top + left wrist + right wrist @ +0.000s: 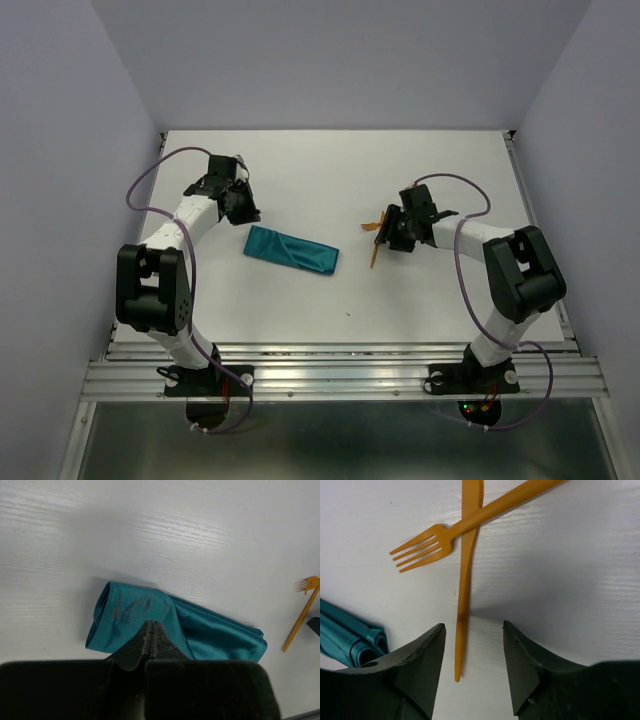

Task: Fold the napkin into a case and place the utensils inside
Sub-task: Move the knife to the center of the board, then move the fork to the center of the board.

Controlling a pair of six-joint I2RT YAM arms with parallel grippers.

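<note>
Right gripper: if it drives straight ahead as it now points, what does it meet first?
Most likely the slender orange plastic knife, whose handle lies between the fingers of the open right gripper; the orange plastic fork crosses it beyond. Height is unclear.

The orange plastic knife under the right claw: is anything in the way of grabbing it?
Nothing visible stands between the open right gripper and the orange plastic knife; the gripper straddles the knife's handle end. The orange plastic fork crosses the knife's serrated end, farther away.
</note>
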